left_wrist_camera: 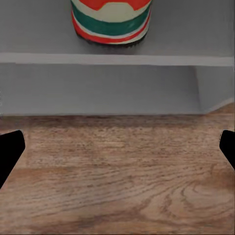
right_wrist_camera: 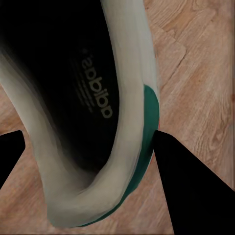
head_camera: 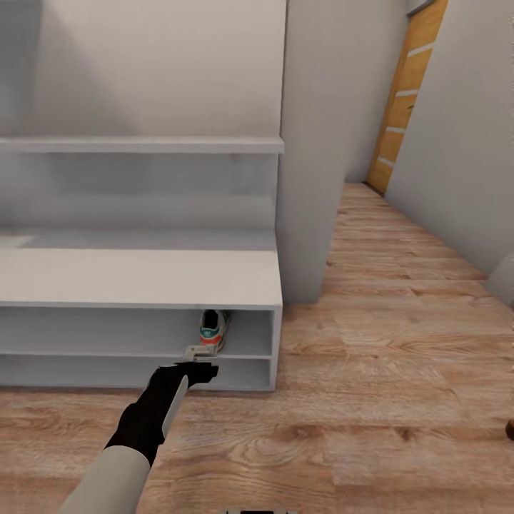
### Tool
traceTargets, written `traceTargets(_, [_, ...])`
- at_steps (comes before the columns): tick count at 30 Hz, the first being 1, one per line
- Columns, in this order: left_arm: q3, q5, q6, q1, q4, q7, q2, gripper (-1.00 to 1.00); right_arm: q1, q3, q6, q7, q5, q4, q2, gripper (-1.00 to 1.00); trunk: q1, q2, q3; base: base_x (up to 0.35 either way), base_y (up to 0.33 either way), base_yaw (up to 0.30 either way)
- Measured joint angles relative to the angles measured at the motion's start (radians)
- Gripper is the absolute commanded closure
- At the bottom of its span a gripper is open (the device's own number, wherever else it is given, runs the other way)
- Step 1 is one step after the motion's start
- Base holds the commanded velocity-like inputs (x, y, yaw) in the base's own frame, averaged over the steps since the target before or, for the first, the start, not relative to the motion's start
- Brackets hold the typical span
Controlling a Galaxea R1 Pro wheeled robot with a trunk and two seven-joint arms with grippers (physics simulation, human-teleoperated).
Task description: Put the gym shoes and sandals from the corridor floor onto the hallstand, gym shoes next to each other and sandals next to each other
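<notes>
One gym shoe [head_camera: 213, 330] stands toe-out in the upper shelf opening of the hallstand [head_camera: 143, 275], near its right end. In the left wrist view its striped toe [left_wrist_camera: 111, 22] rests on the shelf board. My left gripper [head_camera: 200, 354] hovers low just in front of that shelf, apart from the shoe. Its fingers are spread wide with nothing between them [left_wrist_camera: 122, 139]. The second gym shoe [right_wrist_camera: 127, 122] shows very close from above, with a dark inside and a green heel. My right gripper [right_wrist_camera: 90, 131] is shut on its heel end, one finger [right_wrist_camera: 191, 191] pressed against the outer side.
Wood-plank corridor floor [head_camera: 400, 343] stretches right of the hallstand to an orange door [head_camera: 407, 93]. A grey wall pillar [head_camera: 310, 143] stands beside the rack's right end. A small dark object [head_camera: 510, 429] lies at the right edge, too cut off to identify.
</notes>
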Motion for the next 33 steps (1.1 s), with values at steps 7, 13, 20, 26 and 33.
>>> traceTargets(7, [0.001,0.0,-0.002,0.001,0.0,-0.001,0.0,-1.0,0.0,0.0,0.0,0.0,0.001,0.001,0.0,1.0,0.0,0.0,0.0,-0.302,0.03,0.0])
traceTargets(13, [0.002,-0.001,-0.003,0.001,0.0,-0.001,0.004,-1.0,0.0,0.001,0.0,-0.001,0.003,0.0,0.001,1.0,0.0,0.0,0.0,-0.233,0.149,0.0])
traceTargets(20, [0.005,-0.002,-0.003,0.001,-0.005,0.0,0.049,-1.0,0.0,0.003,0.0,-0.002,0.002,0.001,0.002,1.0,-0.001,0.0,0.0,-0.1,0.284,0.0])
traceTargets(26, [0.005,-0.003,-0.031,0.002,-0.005,0.0,0.077,-1.0,0.0,0.003,0.001,-0.001,0.001,0.001,0.002,1.0,-0.001,0.0,0.0,-0.007,0.305,0.0])
traceTargets(33, [0.006,-0.003,-0.112,0.007,-0.003,0.001,0.087,-1.0,0.0,0.002,0.001,0.0,0.001,0.001,0.002,1.0,0.0,0.0,0.0,-0.035,0.311,0.0])
